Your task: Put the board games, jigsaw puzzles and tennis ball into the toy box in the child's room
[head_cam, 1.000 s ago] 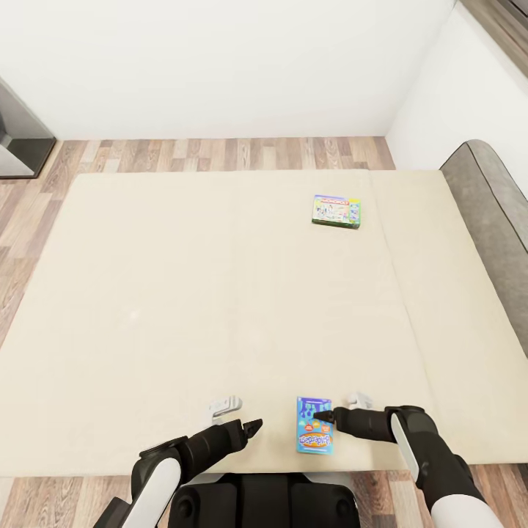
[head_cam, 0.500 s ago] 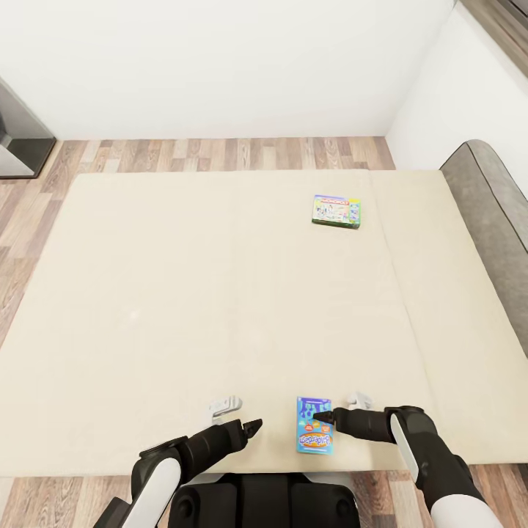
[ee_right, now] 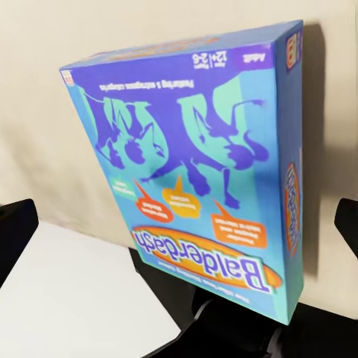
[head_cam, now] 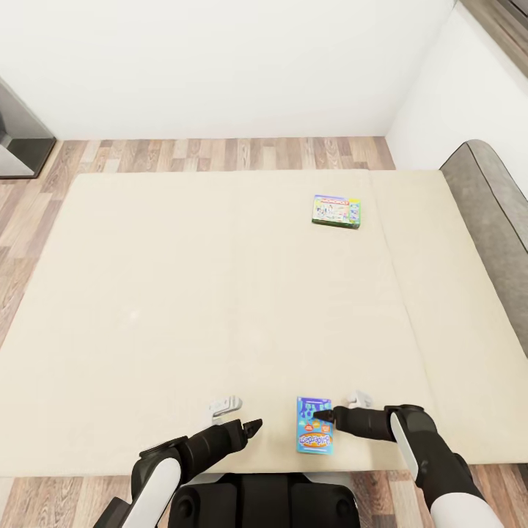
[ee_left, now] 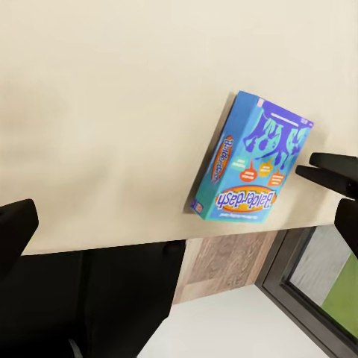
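From the head view, a wide cream bed [head_cam: 183, 308] fills the room, with a blue board game box [head_cam: 314, 425] lying flat at its near edge and a green board game box [head_cam: 336, 211] far off toward the right. The right gripper [head_cam: 320, 417] sits at the blue box's right side, the left gripper [head_cam: 253, 426] just left of it and apart. Both wrist views give the cover: purple figures, orange speech bubbles, the word "Balderdash". Both wrist views show the fingers spread wide with nothing between them.
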Robot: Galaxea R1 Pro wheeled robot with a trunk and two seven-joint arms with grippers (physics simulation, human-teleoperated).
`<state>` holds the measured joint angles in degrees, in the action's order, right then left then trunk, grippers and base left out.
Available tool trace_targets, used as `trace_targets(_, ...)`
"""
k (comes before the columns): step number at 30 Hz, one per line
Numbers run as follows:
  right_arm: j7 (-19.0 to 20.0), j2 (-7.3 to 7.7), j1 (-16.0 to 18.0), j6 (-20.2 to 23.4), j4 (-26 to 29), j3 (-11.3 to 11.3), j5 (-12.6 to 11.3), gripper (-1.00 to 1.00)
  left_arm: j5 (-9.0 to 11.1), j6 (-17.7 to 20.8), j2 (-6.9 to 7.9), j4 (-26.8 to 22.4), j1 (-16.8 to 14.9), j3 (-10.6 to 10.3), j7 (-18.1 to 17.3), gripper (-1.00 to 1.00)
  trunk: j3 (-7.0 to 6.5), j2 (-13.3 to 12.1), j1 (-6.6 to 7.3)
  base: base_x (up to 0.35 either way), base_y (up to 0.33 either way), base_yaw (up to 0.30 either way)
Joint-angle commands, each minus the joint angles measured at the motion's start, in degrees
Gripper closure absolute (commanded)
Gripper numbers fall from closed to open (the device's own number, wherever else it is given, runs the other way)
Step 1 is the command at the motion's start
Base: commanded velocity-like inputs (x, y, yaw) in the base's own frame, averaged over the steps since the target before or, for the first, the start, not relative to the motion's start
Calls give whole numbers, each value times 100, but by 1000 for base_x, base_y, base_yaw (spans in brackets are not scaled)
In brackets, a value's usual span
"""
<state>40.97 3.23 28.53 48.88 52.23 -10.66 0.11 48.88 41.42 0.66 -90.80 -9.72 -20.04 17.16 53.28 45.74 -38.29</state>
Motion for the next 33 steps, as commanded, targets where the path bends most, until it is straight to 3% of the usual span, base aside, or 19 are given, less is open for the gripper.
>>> trace_targets(1, 20, -1, 4, 38, 3, -16, 3, -100, 60, 4, 4, -7, -3, -9, 58, -100, 3, 4, -1, 0, 0, 0)
trace_targets(33, -31, -2, 17, 7, -1, -13, 6, -100, 52, 5, 4, -7, -3, -18, 104, -100, 3, 4, -1, 0, 0, 0)
